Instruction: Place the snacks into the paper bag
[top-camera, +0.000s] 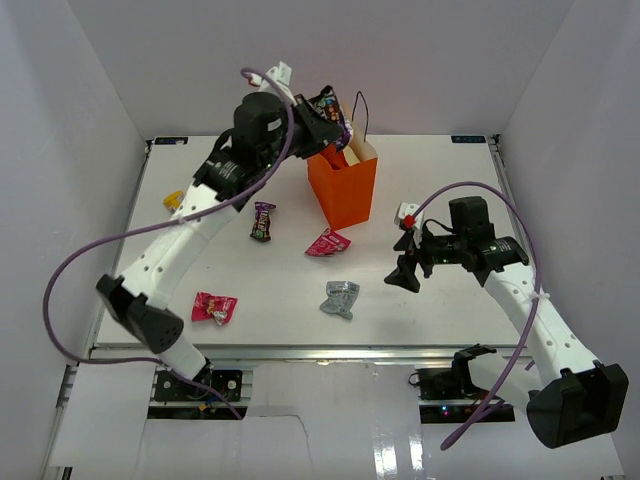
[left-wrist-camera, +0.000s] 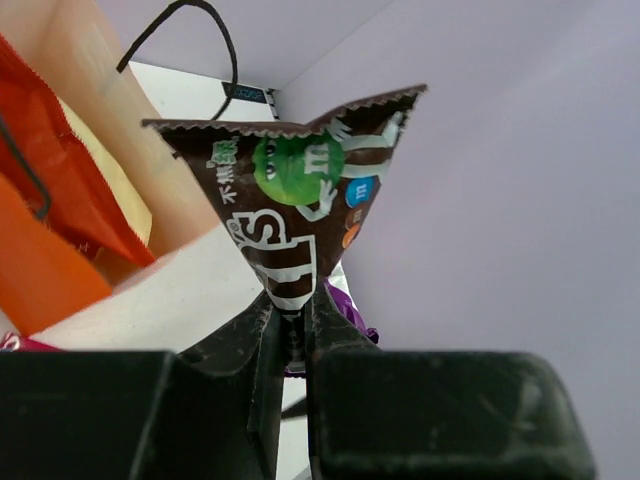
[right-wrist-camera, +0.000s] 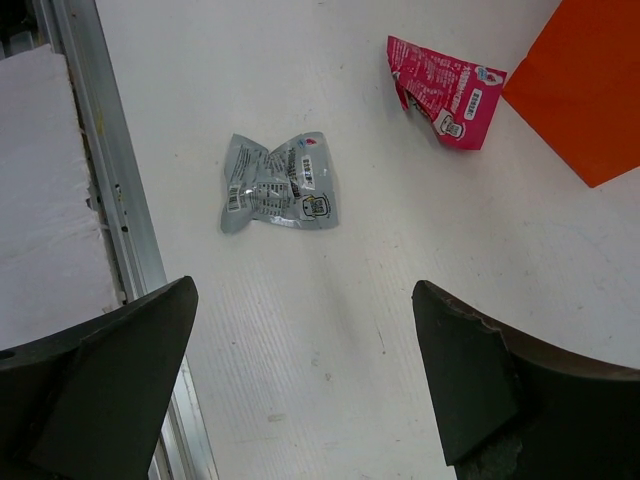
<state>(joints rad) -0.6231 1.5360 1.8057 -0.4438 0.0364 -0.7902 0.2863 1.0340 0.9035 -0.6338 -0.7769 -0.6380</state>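
The orange paper bag (top-camera: 343, 190) stands upright at the back middle, with black cord handles. My left gripper (top-camera: 327, 108) is shut on a brown candy packet (top-camera: 323, 99) and holds it just above the bag's open top. In the left wrist view the packet (left-wrist-camera: 300, 200) sticks up from between my fingers (left-wrist-camera: 290, 320), with the bag (left-wrist-camera: 40, 280) to the left and a cream-and-orange bag inside it (left-wrist-camera: 75, 190). My right gripper (top-camera: 405, 272) is open and empty, low over the table right of the silver packet (top-camera: 340, 298).
Loose packets lie on the table: purple (top-camera: 262, 220), pink (top-camera: 327, 243), another pink (top-camera: 214, 307), yellow (top-camera: 174, 200). The right wrist view shows the silver packet (right-wrist-camera: 280, 185), a pink packet (right-wrist-camera: 445, 90), the orange bag's corner (right-wrist-camera: 585, 90) and the metal table edge (right-wrist-camera: 100, 170).
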